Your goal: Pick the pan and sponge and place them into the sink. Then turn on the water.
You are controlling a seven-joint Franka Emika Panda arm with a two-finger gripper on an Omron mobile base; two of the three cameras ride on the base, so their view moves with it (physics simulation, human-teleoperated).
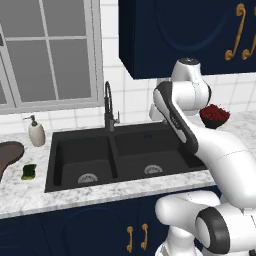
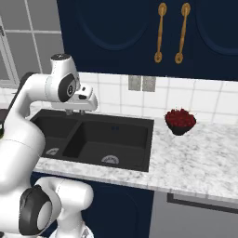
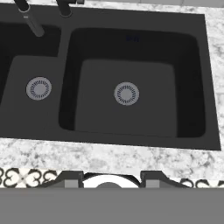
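Closest to the robot, the front strip of marble surface (image 1: 100,192) had nothing on it. The hand (image 3: 111,177) hung over that front edge looking down into the sink (image 1: 65,150), with its two tips apart and nothing between them, so open and empty. Both basins were bare apart from their drains, and no water was coming from the faucet (image 1: 109,107).

The stuff it actually needed was way off to the left. The sponge (image 1: 29,171) sat on the surface just left of the sink, and the pan (image 1: 10,152) was further left of it, half cut off by the edge of the left base view. Further back stood the soap bottle (image 1: 36,132), and the fruit bowl (image 1: 215,115) was over on the right.

So I'd say it was at the very start: first pick not begun. The next move looked like a long swing left, maybe with the base shifting too, to get over the pan or sponge.
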